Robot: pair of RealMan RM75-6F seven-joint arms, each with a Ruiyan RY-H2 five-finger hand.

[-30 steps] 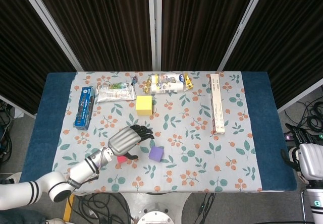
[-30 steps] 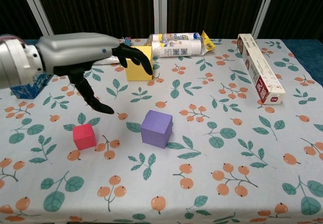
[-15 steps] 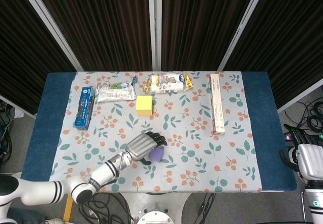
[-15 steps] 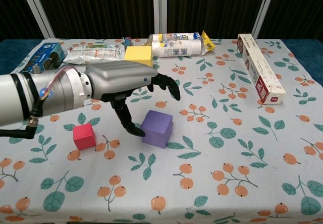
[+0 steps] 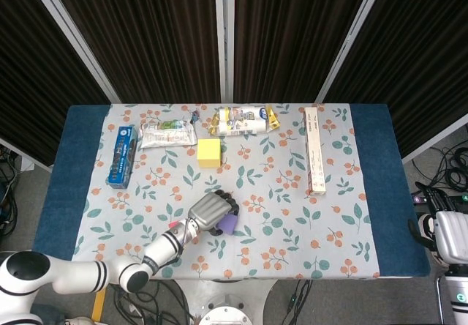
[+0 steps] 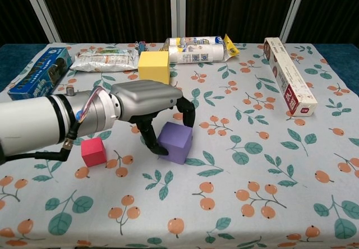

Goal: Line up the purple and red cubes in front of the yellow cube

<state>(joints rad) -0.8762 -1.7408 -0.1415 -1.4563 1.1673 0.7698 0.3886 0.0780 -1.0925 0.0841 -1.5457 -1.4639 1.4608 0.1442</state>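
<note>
My left hand (image 6: 147, 100) reaches in from the left and grips the purple cube (image 6: 178, 143) near the middle of the table, thumb on its left face and fingers curled over its far edge. In the head view the left hand (image 5: 209, 211) covers a small part of the purple cube (image 5: 229, 224). The red cube (image 6: 93, 151) sits on the cloth to the left of it, under my forearm. The yellow cube (image 6: 153, 67) stands further back, also visible as the yellow cube (image 5: 209, 152). My right hand (image 5: 444, 231) hangs beyond the table's right edge; its fingers are unclear.
Along the back lie a blue box (image 6: 39, 72), a snack packet (image 6: 106, 61) and a white wrapped bottle (image 6: 196, 50). A long white carton (image 6: 289, 83) lies at the right. The floral cloth (image 6: 252, 176) is bare in front and to the right.
My left hand moved right from above the red cube to the purple cube, lowered, and closed its fingers around it. The cube now sits slightly turned.
</note>
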